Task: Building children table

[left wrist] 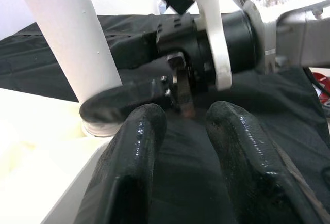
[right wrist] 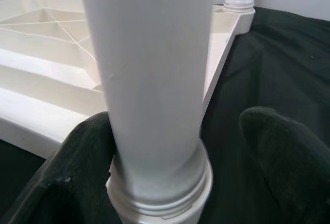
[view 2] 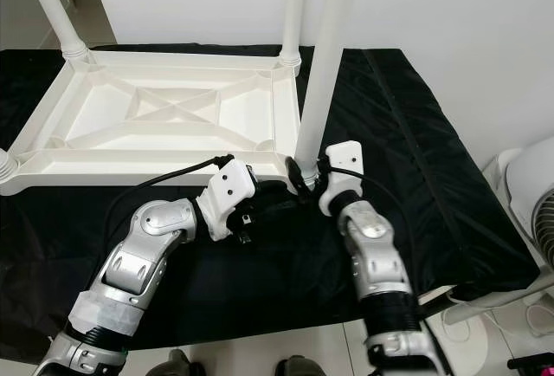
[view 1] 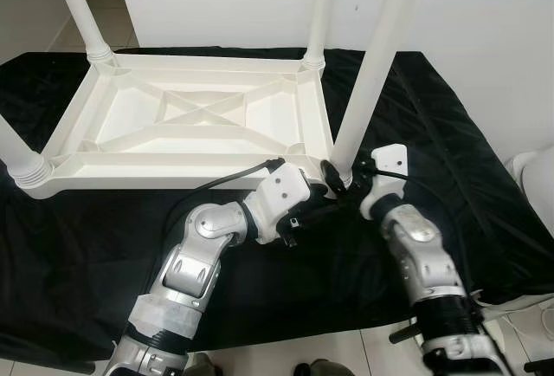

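Observation:
A white plastic children's table lies upside down on a black cloth, its legs pointing up. The near right leg stands in its corner socket. My right gripper is open around the base of that leg. One finger touches the leg and the other stands off it. Just left of it, by the same corner, my left gripper hovers low over the cloth. It is open with nothing between its fingers, which point at the right gripper's wrist.
Three more legs stand at the far left, far right and near left corners. The black cloth ends at a drop on the right, where a white fan stands. A white wall rises behind.

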